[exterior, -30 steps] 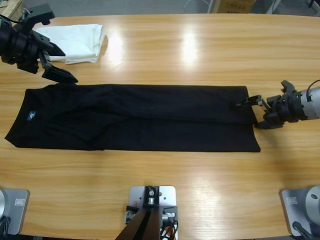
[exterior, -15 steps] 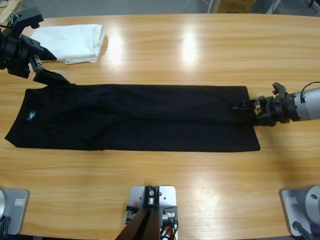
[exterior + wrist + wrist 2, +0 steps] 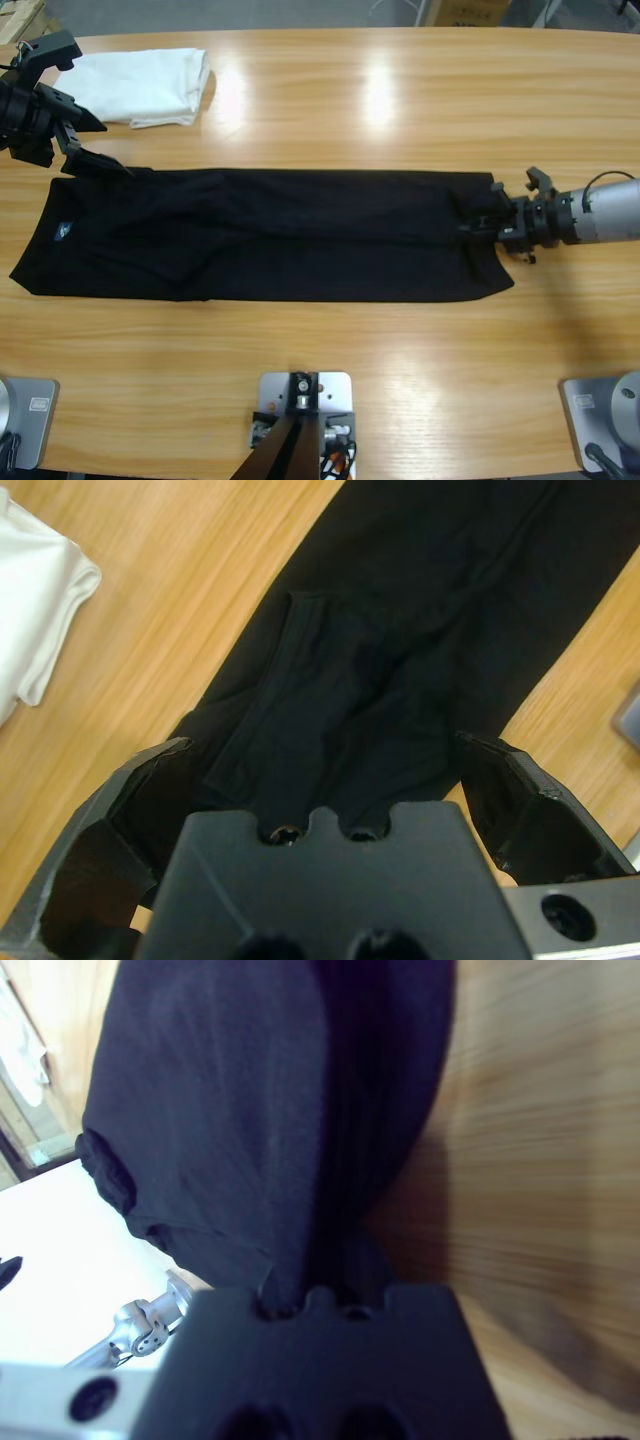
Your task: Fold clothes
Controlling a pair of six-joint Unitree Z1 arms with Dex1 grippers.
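The long wooden table (image 3: 400, 90) is being occupied along its middle by the black trousers, which are lying flat as a long narrow band, their legs seemingly already laid together, so the lengthwise folding is being judged as done and the crosswise folding as still left. A white folded garment (image 3: 150, 85) is lying near the table's far left corner, apart from the trousers. At the trousers' right end the fabric is being held by the right gripper (image 3: 497, 220); in the right wrist view the cloth (image 3: 270, 1130) is running straight into the gripper's body, so its jaws are being judged as closed on the hem, which is looking slightly gathered there. At the trousers' far left corner the left gripper (image 3: 85, 150) is being held with its jaws spread wide, hovering well above the fabric edge without touching it (image 3: 330, 770). A small blue label (image 3: 63, 231) is showing near the trousers' left end.
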